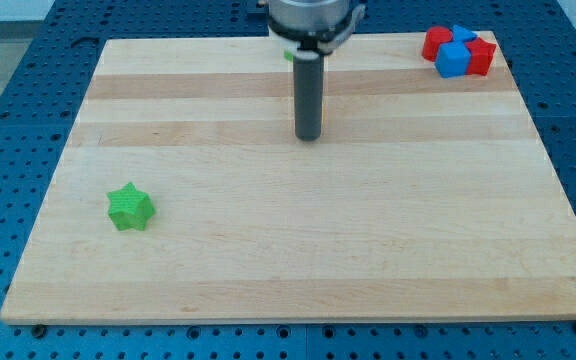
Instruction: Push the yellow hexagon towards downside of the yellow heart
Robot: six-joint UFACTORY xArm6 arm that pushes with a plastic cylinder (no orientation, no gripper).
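My tip [309, 137] rests on the wooden board [298, 250], in the upper middle of the view. No yellow hexagon and no yellow heart can be made out, only thin yellow edges along both sides of the rod. The rod and the arm's head hide a patch of the board at the view's top centre. A small green sliver [287, 54] peeks out at the rod's left, just under the arm's head; its shape cannot be made out. No block touches my tip.
A green star [130, 207] lies at the view's left, well below and left of my tip. A tight cluster of red blocks [482, 55] and blue blocks [454, 60] sits at the board's top right corner.
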